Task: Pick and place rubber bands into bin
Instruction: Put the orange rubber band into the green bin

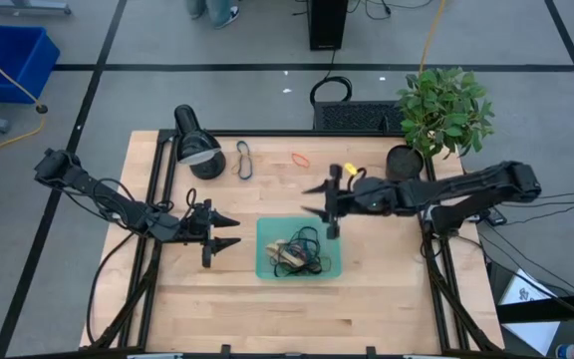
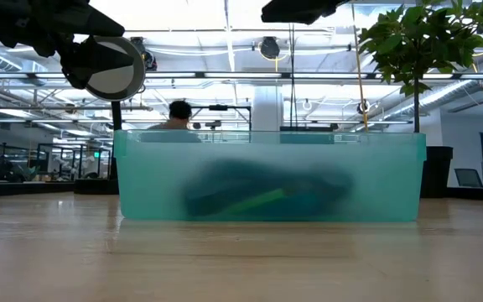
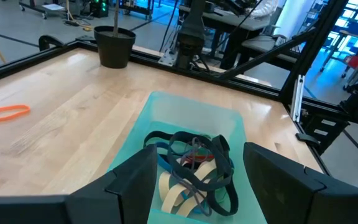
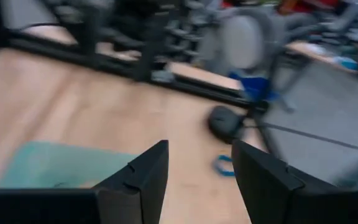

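Observation:
The teal bin (image 1: pixel 264 265) sits on the wooden table's middle and holds a heap of dark, blue and tan rubber bands (image 1: pixel 297 251), which also show in the left wrist view (image 3: pixel 194 168). A dark blue band (image 1: pixel 243 160) and an orange band (image 1: pixel 300 160) lie flat on the table beyond the bin. My left gripper (image 1: pixel 229 231) is open and empty just left of the bin, pointing at it (image 3: pixel 197 186). My right gripper (image 1: pixel 314 199) is open and empty, over the table just beyond the bin's far edge (image 4: pixel 197 174).
A black desk lamp (image 1: pixel 195 145) stands at the table's far left. A plant (image 1: pixel 444 110) in a small black pot (image 1: pixel 404 160) stands at the far right. A small yellow thing (image 1: pixel 350 170) sits on the right arm. Bare wood lies in front of the bin.

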Controlling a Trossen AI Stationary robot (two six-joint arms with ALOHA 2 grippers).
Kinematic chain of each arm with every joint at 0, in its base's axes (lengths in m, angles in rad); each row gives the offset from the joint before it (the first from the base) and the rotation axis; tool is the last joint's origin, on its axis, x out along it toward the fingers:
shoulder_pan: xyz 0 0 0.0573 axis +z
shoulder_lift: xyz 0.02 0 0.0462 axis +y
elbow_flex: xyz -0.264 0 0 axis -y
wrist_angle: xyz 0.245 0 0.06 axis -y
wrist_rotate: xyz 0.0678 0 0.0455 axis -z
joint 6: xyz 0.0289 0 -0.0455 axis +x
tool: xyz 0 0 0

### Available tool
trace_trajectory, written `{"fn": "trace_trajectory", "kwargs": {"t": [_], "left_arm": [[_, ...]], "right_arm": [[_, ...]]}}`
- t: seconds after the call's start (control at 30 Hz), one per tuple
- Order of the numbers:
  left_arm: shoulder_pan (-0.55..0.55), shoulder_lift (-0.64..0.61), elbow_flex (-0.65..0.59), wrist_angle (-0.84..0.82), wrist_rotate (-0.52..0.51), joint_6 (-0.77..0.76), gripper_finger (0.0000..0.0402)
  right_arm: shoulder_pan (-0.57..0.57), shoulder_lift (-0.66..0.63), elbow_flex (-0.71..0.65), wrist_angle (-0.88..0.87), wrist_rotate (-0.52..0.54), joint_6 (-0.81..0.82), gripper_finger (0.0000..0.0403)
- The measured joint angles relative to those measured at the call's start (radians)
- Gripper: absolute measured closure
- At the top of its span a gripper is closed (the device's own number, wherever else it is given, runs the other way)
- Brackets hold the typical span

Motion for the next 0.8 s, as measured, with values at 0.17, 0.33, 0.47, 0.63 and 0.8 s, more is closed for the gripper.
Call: {"fn": "trace_trajectory", "kwargs": {"t": [0.17,0.33,0.47,0.63,0.8], "left_arm": [[0.0,0.0,0.0,0.0,0.0,0.003,0.0156],[0.0,0.0,0.0,0.001,-0.002,0.034,0.0156],[0.0,0.0,0.0,0.0,-0.002,0.067,0.0156],[0.001,0.0,0.0,0.0,-0.003,0.084,0.0156],[0.001,0.0,0.0,0.0,-0.002,0.084,0.0156]], "right_arm": [[-0.09,0.005,0.001,0.057,0.049,0.003,0.0234],[-0.213,0.061,0.063,-0.006,0.022,0.044,0.0236],[-0.315,0.153,0.15,-0.087,-0.083,0.06,0.0241],[-0.405,0.293,0.217,-0.141,-0.137,0.06,0.0247],[-0.483,0.404,0.224,-0.193,-0.231,0.108,0.0248]]}}
